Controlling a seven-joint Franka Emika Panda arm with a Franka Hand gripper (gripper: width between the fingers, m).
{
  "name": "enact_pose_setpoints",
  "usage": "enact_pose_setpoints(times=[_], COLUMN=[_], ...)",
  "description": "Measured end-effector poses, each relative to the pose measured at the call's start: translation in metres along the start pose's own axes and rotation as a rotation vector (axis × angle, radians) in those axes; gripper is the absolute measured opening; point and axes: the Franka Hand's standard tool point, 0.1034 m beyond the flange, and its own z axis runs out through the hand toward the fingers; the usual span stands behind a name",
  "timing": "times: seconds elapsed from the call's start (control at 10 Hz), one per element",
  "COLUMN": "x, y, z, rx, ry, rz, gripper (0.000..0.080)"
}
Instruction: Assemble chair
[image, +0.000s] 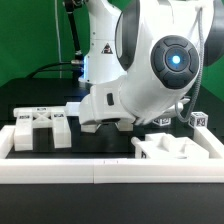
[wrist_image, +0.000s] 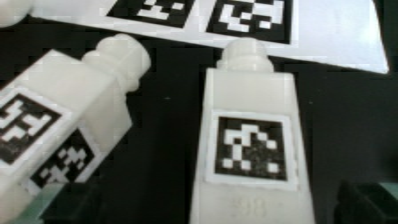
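two tagged legs lie loose side by side under the claw, jaws apart, empty. in the exterior view, slotted block at nine o'clock, another part at four. nothing looks joined; all assembly is left.

No readable text; coded tags on chair parts.
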Motion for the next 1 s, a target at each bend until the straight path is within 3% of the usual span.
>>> enact_pose_setpoints(times=[0.1,0.3,0.4,0.5,1.0], x=[0.000,0.001,0.001,0.001,0.002], y=[-0.001,-0.002,-0.003,-0.003,-0.011], z=[0.000,0.001,0.001,0.001,-0.005], rx=[-0.001,-0.002,-0.002,-0.003,-0.013], ry=[0.000,0.000,0.000,0.000,0.008], rz=[-0.002,-0.004,-0.005,-0.006,-0.025], gripper=[0.0649,0.0415,0.0415,0.0294,0.0295])
